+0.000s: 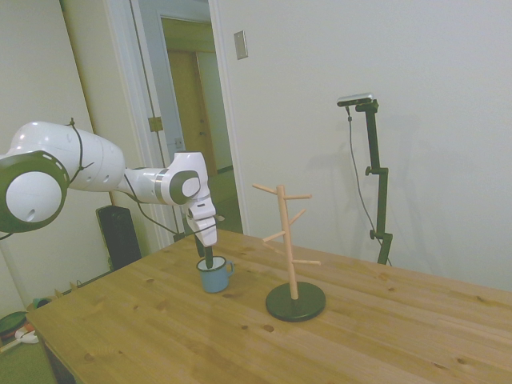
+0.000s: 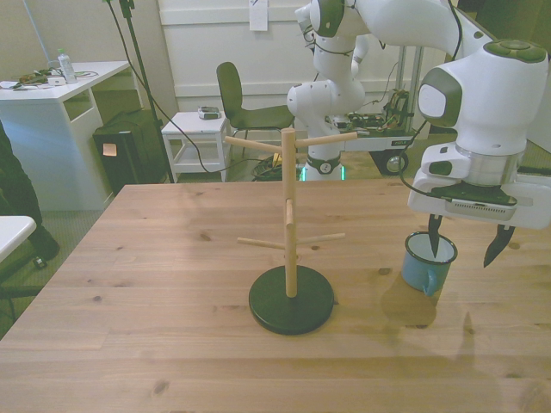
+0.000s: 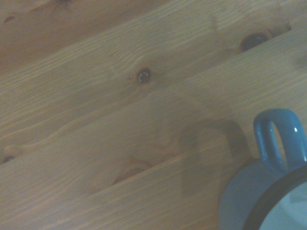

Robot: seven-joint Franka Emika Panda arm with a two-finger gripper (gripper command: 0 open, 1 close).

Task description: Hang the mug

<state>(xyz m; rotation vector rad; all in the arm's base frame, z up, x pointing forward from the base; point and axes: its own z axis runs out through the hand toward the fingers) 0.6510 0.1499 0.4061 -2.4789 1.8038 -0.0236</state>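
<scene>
Nearest, in the front view, wooden peg stand (image 2: pixel 290 258) upright on the table (image 2: pixel 155 327). Behind it, toward the front view's right, light-blue mug (image 2: pixel 427 263) upright on the tabletop, well apart from the stand. Over the mug, gripper (image 2: pixel 465 244) spread wide, one finger (image 2: pixel 435 234) dipping inside the rim, the other outside.

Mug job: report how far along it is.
Done: nothing is hung yet; the mug stands upright on the table, apart from the peg stand, whose pegs are bare. In hand: the gripper is open and straddles the mug's rim, one finger inside, one outside. Left: close, lift, and hook the handle over a peg.
</scene>
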